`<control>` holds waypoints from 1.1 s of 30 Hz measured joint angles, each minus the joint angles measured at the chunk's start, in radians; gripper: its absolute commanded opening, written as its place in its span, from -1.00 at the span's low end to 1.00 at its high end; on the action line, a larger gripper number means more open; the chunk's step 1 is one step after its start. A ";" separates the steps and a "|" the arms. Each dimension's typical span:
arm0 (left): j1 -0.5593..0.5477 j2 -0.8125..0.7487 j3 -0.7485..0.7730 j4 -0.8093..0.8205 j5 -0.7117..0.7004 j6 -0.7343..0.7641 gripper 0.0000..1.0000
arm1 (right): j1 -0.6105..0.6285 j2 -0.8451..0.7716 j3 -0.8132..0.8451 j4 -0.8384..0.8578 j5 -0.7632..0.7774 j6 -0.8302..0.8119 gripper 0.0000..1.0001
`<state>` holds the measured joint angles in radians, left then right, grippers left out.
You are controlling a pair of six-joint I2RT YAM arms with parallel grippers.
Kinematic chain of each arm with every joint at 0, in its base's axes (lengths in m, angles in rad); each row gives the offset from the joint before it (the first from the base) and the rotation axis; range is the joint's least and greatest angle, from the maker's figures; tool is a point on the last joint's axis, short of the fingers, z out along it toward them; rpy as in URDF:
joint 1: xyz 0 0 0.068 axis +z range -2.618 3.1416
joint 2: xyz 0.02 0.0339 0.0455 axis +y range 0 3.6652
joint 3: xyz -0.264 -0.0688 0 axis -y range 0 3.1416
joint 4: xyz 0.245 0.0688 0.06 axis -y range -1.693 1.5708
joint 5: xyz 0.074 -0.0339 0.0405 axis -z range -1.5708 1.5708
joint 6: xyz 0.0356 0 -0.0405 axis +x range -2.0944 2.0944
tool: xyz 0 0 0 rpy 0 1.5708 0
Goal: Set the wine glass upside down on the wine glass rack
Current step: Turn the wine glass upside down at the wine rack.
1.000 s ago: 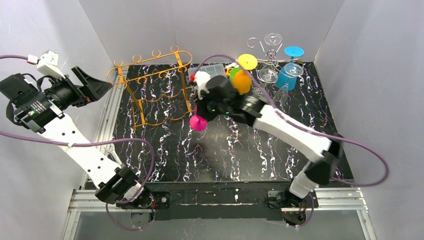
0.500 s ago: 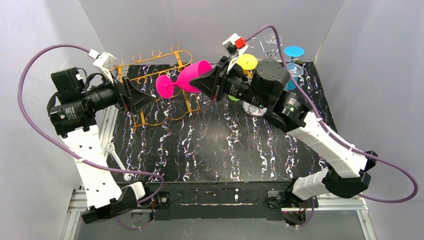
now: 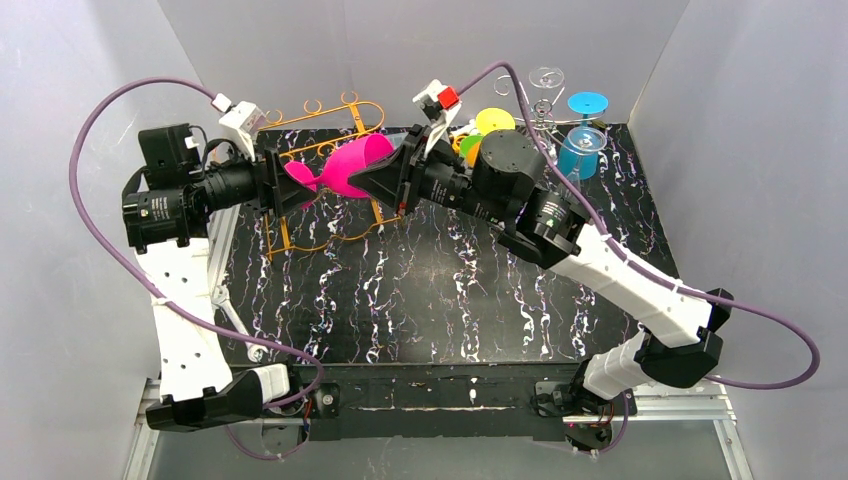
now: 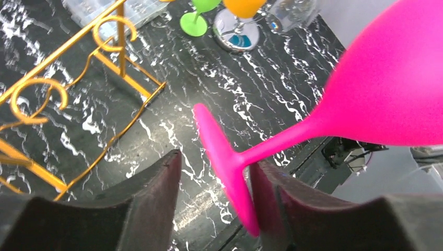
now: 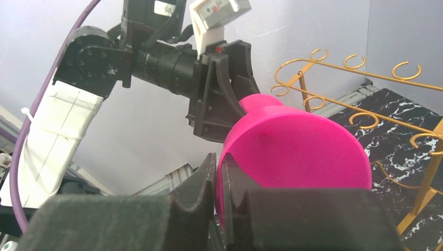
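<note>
and here we are, my right fingers (image 5: 201, 183) are clamping the rim of the pink wine glass (image 3: 350, 168), shut hard on the edge of the bowl. the glass is hanging in the air on its side, mouth toward my right arm, stem and foot (image 4: 224, 167) pointing at my left. it's floating over the back left of the tabletop (image 3: 450, 300), right by the gold rack (image 4: 121, 47), and it isn't hanging on the rack. my left fingers (image 4: 151, 193) are standing apart on either side of the foot. one finger is just against the disc, the other is showing a clear gap, so there's no grip there.
</note>
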<state>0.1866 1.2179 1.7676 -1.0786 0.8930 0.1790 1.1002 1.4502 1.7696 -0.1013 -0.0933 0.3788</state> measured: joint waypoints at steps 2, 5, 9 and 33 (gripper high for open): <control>-0.007 -0.004 0.000 0.009 -0.012 0.006 -0.70 | 0.006 0.002 -0.004 -0.003 0.007 -0.003 -0.49; -0.006 -0.014 -0.002 0.032 -0.064 0.026 -0.98 | 0.016 0.005 -0.013 -0.004 0.008 -0.004 0.18; -0.003 -0.025 -0.005 0.064 -0.136 0.070 -1.00 | 0.026 0.005 -0.030 -0.022 0.013 -0.002 0.97; -0.004 -0.416 -0.286 0.386 -0.029 0.821 -1.00 | 0.026 0.054 -0.089 -0.141 -0.142 0.007 0.97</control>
<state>0.1829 0.8018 1.4813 -0.6925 0.8641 0.9998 1.1263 1.5038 1.6805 -0.2427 -0.2357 0.3853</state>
